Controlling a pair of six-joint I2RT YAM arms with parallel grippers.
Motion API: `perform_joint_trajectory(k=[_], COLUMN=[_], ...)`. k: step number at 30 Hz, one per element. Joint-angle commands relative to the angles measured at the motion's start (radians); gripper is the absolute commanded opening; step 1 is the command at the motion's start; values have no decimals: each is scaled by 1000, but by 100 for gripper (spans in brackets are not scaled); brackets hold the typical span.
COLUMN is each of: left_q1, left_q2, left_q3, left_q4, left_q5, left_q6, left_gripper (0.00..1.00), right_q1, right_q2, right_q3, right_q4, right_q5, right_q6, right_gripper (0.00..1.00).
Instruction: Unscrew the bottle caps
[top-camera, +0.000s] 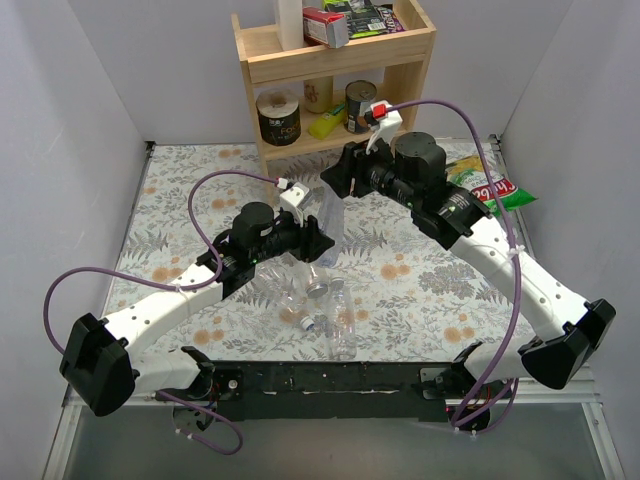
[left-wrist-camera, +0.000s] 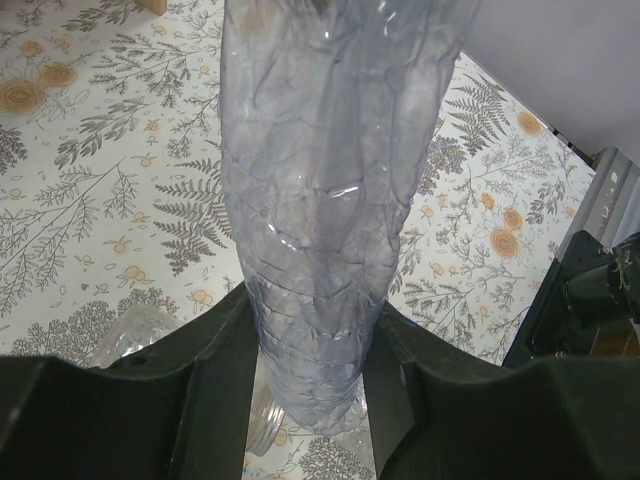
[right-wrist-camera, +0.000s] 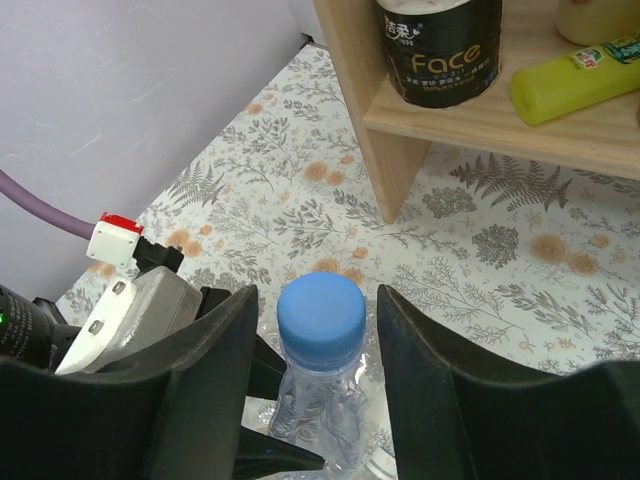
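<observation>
— How did the left claw (left-wrist-camera: 308, 355) stand?

— Clamped tight on a slim blue-tinted crinkly plastic bottle (left-wrist-camera: 320, 200), near its base. One black finger (left-wrist-camera: 215, 370) pressed in from each side, and the bottle was held up off the floral-patterned tabletop (left-wrist-camera: 90, 200).

— And the right claw (right-wrist-camera: 318, 300)?

— Spread apart. Its fingers (right-wrist-camera: 215, 380) stood on either side of the round blue screw cap (right-wrist-camera: 320, 308) with a gap showing on both sides, so it gripped nothing. The cap sat on the bottle's neck.

— Where were the others?

— Colourless crinkly plastic bottles (top-camera: 342, 325) lay on the tabletop under the raised one, towards the arms' bases. A small whitish-silver disc cap (top-camera: 318, 291) lay among them. Whether any of those bottles had a cap on, I could not tell.

— Further out?

— A light wooden shelf unit (top-camera: 335, 60) stood at the far edge. A black tin can (right-wrist-camera: 440, 45) and a yellow bottle (right-wrist-camera: 575, 80) were on its lower shelf.
</observation>
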Motion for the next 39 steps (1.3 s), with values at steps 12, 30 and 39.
perform_joint_trajectory(k=[12,30,39], left_q1=[-2,19,19], left_q2=[-23,-40,5], left_q3=[33,0,27], left_q4=[26,200,132], left_q5=[82,748,678], left_q6=[9,-9,17], left_gripper=[7,3,2], right_q1=[-50,-298,-367], right_q2=[2,-57,-96], right_q3=[24,-148,-186], right_q4=[36,271,401], right_q5=[-179,-1006,-934], right_q6=[-39,-41,61], right_gripper=[20,12,11])
